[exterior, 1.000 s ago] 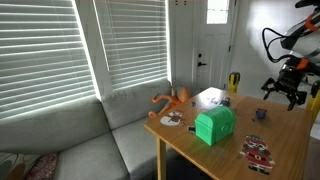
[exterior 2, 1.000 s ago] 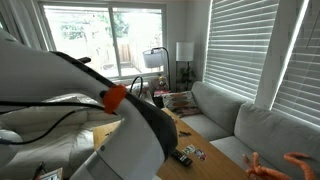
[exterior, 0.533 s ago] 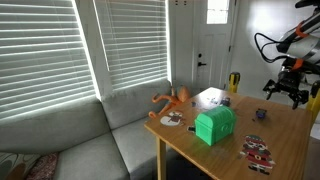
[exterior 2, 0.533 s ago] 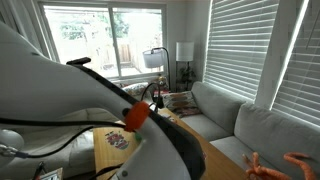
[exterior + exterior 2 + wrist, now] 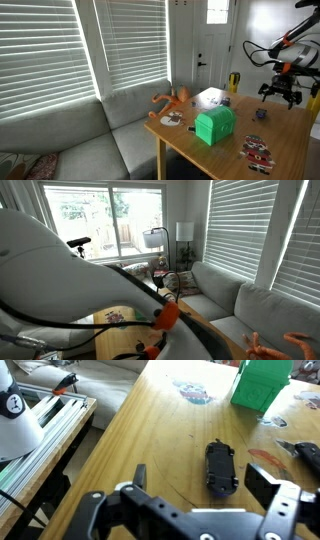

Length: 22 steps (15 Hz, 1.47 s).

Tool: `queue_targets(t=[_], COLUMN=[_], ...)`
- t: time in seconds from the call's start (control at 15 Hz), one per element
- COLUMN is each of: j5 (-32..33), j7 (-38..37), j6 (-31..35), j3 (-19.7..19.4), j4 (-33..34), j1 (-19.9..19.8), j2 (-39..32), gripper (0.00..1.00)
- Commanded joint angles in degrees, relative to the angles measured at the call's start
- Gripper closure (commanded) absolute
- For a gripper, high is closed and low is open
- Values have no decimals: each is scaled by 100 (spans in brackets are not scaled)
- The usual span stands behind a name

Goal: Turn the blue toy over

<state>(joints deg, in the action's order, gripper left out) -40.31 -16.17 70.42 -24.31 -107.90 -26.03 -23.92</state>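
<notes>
The blue toy (image 5: pixel 259 114) sits on the worktop (image 5: pixel 290 140), at three o'clock of the green box (image 5: pixel 214 125). The hand (image 5: pixel 281 93) hangs spread and empty toward its one o'clock. The toy is probably light, rigid and prone to skid, so pinch opposite flat sides, low down.

White arm, black gripper

The glossy white arm (image 5: pixel 60 270) is wearing looping black cables (image 5: pixel 248 50) and an orange ring (image 5: pixel 168 315); the gripper (image 5: pixel 281 92) is showing matte black casing with round fittings in the wrist view.
</notes>
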Motion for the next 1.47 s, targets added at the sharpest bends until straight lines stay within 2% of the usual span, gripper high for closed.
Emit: queue_targets(t=[0.0, 0.6, 0.87, 1.2, 1.27, 1.4], j5=[-330, -275, -259, -213, -200, -166], j7=[-266, -703, -831, -908, -921, -927], j6=[-136, 337, 545, 635, 672, 703], j3=[86, 101, 153, 191, 200, 211], j4=[346, 374, 334, 294, 279, 252], j1=[-70, 169, 268, 340, 351, 368], j2=[-293, -263, -234, -251, -250, -238], gripper=[0, 0, 9, 7, 8, 16])
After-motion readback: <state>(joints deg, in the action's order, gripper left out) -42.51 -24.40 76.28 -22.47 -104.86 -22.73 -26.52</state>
